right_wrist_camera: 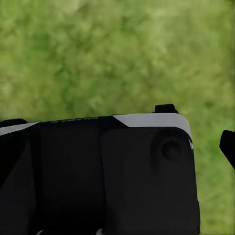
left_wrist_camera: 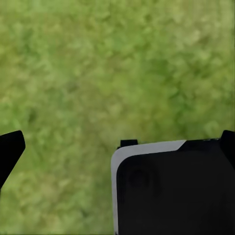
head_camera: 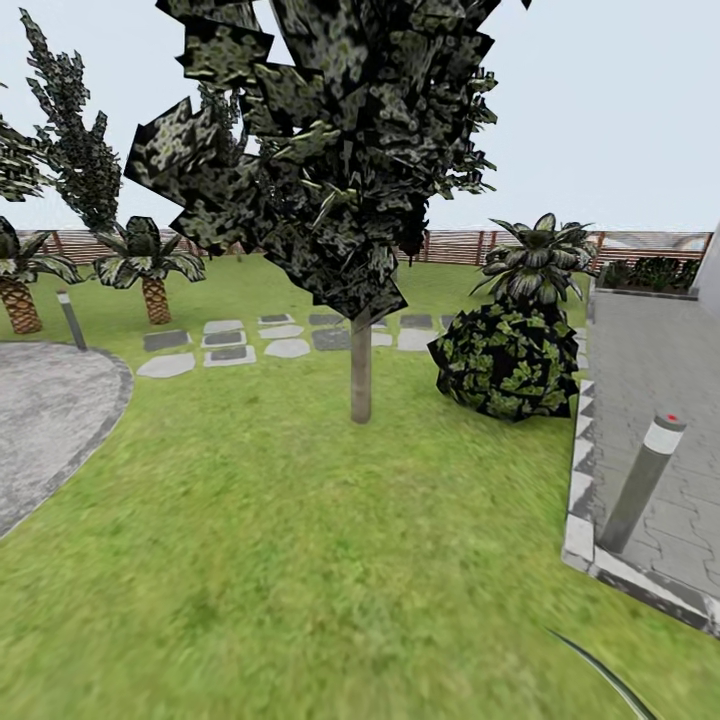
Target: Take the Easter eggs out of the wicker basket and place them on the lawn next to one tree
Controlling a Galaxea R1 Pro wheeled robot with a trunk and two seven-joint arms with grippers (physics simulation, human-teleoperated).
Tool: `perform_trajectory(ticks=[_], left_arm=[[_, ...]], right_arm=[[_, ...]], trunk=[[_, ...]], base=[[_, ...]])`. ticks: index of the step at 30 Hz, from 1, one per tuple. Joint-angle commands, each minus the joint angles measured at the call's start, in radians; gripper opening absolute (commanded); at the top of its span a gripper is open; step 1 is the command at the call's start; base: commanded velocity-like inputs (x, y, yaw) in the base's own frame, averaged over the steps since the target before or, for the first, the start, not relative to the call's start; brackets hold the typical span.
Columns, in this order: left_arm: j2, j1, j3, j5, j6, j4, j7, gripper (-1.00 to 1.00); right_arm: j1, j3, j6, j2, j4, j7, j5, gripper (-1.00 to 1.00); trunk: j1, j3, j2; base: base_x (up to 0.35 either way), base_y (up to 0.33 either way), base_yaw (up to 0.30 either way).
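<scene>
Lawn (head_camera: 300, 560) with thin-trunked tree (head_camera: 360, 370), round bush (head_camera: 508, 360), both grippers' states unclear

Your tree (head_camera: 360, 372) crown running off the top edge, left fingertip (left_wrist_camera: 10, 152) and right fingertip (right_wrist_camera: 227, 146) getting cropped, lawn (left_wrist_camera: 98, 73) blurring beneath you.

Dark bush (head_camera: 505, 360) beside paving (head_camera: 655, 400); grey bollard (head_camera: 643, 480) on it; stepping stones (head_camera: 228, 345), palms (head_camera: 148, 262), fence (head_camera: 460, 245) behind.

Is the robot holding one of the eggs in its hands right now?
No egg can be seen. Both wrist cameras look down at bright green grass lawn, with black finger tips at the edges and the robot's black-and-grey base below. Whether either gripper holds anything cannot be told.
</scene>
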Motion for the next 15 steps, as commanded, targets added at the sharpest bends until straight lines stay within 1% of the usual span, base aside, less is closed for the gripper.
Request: perform_trajectory(ticks=[1, 15], left_arm=[[0.0, 0.0, -0.005, -0.001, -0.003, 0.001, 0.002, 1.0], [0.0, -0.001, -0.005, -0.001, -0.003, 0.001, 0.002, 1.0]], right_arm=[[0.0, -0.006, 0.006, 0.001, -0.002, 0.001, 0.0, 1.0], [0.0, -0.006, 0.006, 0.001, -0.002, 0.001, 0.0, 1.0]], trunk=[[0.001, -0.001, -0.001], [0.001, -0.001, -0.001]], base=[[0.21, 0.0, 0.0], [0.21, 0.0, 0.0]])
